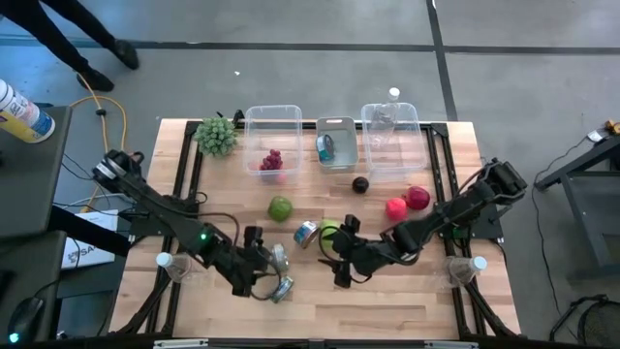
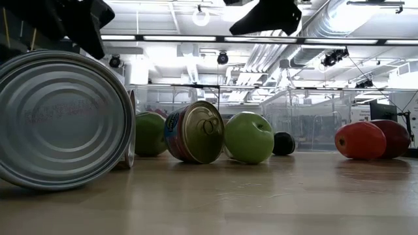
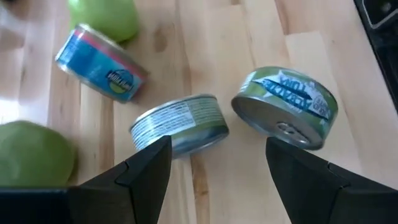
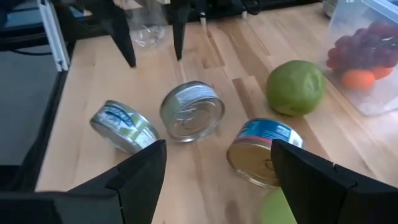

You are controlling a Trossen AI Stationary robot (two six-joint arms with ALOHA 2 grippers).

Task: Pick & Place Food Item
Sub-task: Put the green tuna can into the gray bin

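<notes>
1. Here, three tins lie on the worktop (image 1: 407, 301): a green-labelled tin (image 3: 287, 107), a white-labelled tin (image 3: 180, 123) and a blue-labelled tin (image 3: 99, 64); some lettering can be read.
2. Grapes (image 1: 271, 160) are held in one clear tub (image 1: 272, 142).
3. The left fingers (image 3: 152, 165) and right fingers (image 4: 144, 167) are spread, nothing gripped.

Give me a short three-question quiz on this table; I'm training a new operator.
1. True or false: the left claw is holding a tin.
2. How many clear tubs stand along the far edge? A) one B) three C) five
3. Fill in: the grapes lie in the ____ tub.

Key:
1. False; it is open, with two tins lying loose on the table in front of it.
2. B.
3. Left.
</notes>
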